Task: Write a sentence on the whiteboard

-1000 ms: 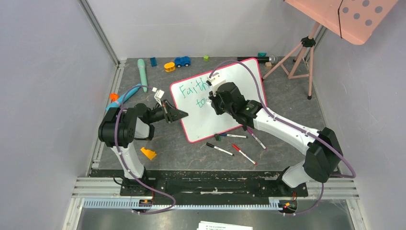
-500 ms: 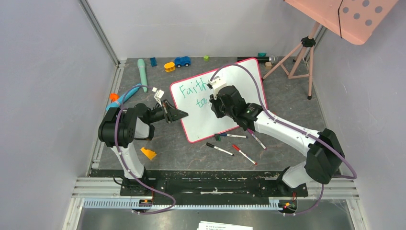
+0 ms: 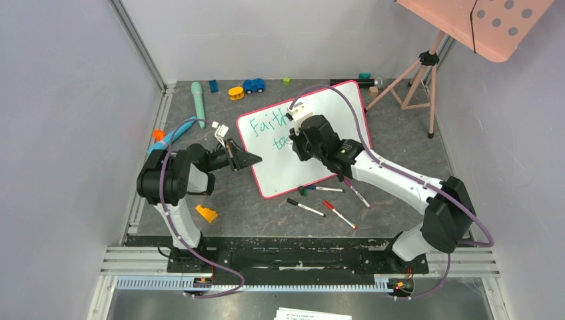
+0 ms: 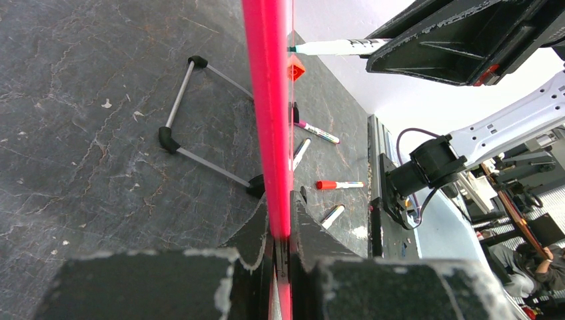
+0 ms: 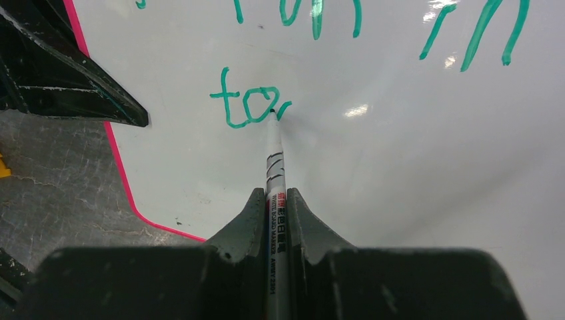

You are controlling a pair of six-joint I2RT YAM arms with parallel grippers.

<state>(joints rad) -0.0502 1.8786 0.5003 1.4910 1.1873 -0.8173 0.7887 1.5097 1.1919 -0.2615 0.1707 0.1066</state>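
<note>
Shifted slightly leftward since a second ago, right tool [image 5: 274, 195] clenched on white marker [image 5: 274, 157], tip touching the sentence [image 5: 248, 107] at what looks like "tor", left tool [image 4: 280, 215] clamped on pink rim of whiteboard [image 3: 283, 170], mid-frame on dark desk [image 3: 233, 213]

The whiteboard [image 3: 286, 172] lies askew at mid-table, its green sentence [image 3: 268, 126] reading "Faith" above "to". The left gripper [image 3: 256, 159] meets its left rim. The right gripper [image 3: 295, 141] is over the second line, and loose markers [image 3: 305, 207] lie off its near edge.
</note>
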